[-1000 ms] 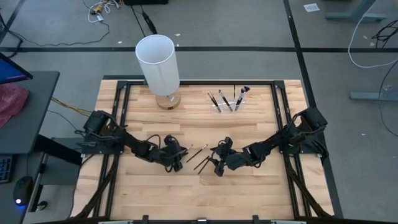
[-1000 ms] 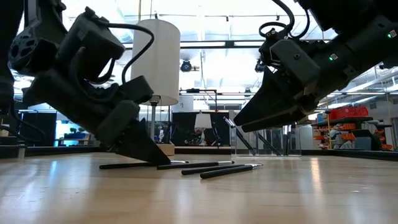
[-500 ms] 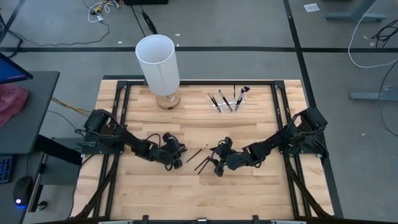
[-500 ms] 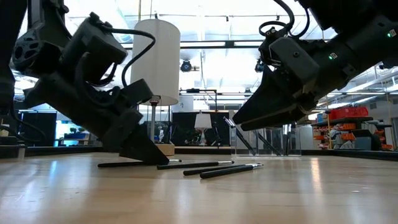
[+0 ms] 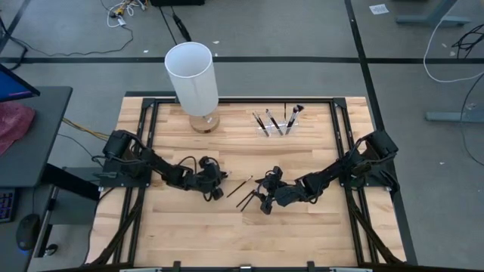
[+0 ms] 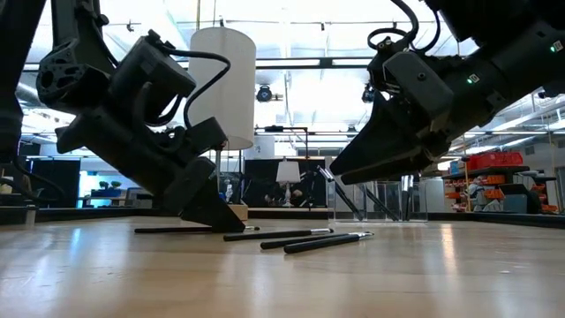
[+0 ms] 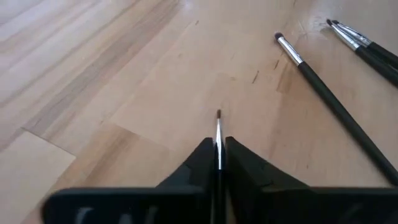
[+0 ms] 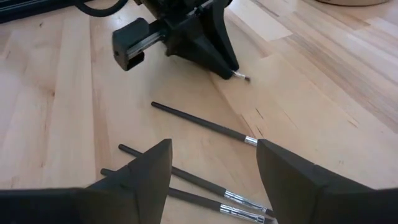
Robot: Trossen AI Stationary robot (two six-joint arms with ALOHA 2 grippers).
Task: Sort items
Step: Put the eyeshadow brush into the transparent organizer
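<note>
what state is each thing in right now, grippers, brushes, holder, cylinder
left gripper: shut on a thin brush, tip poking out past the fingers
held brush: pinched between the fingers, low at the table
right gripper: open, empty, above the loose brushes
loose brushes: three lying flat on the table
clear holder: upright, several brushes standing in it
white cylinder: upright at the table's far edge

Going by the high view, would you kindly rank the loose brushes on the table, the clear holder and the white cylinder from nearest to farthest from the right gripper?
From the right gripper:
1. Loose brushes, lying just beside it, toward the table's middle.
2. Clear holder, at the back of the table, roughly straight beyond it.
3. White cylinder, at the back on the left arm's side.
</note>
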